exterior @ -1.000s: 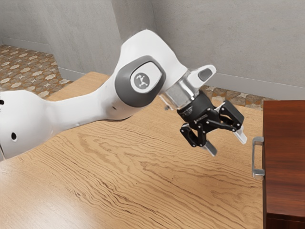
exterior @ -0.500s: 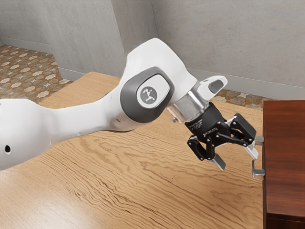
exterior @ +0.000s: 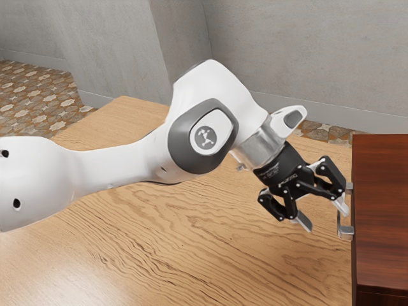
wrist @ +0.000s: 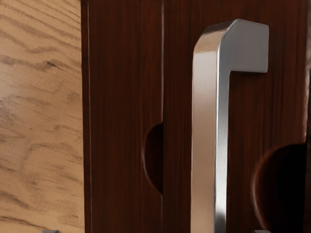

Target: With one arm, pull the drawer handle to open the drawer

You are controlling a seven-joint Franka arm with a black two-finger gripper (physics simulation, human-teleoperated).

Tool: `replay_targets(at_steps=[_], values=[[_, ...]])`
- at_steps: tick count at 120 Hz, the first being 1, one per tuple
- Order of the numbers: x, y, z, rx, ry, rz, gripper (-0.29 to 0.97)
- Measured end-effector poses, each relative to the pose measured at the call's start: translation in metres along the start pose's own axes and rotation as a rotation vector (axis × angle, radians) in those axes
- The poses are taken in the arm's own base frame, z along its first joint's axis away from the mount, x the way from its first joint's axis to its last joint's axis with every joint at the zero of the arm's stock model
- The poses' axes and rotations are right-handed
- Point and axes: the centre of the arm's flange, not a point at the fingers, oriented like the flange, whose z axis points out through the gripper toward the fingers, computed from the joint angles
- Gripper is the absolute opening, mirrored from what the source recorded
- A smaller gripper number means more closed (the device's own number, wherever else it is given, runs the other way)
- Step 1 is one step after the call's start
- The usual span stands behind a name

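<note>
Found the gripper spread wide and holding nothing at the centre right of the exterior view, right up against the silver handle on the dark wooden drawer front at the right edge; judged the drawer not yet opened, with the approach near done and closing and pulling all left. Noted the wooden table beneath and the grey walls behind; spotted nothing in the path of the pull.

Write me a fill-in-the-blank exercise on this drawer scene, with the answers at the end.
The gripper holds its jaws ____.
The drawer handle is a silver bar of ____.
The drawer front stands at the exterior view's ____ edge.
Missing words: open; metal; right.
</note>
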Motion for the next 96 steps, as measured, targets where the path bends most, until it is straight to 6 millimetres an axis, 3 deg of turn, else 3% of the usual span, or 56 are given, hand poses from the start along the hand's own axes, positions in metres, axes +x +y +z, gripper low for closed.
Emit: replay_targets(at_steps=[38, 52, 96], values=[[0.015, -0.009, 0.008, 0.016, 0.020, -0.026, 0.46], [0.022, -0.003, 0.006, 0.027, 0.040, -0.001, 0.45], [0.028, -0.016, -0.002, 0.068, 0.055, -0.013, 0.35]])
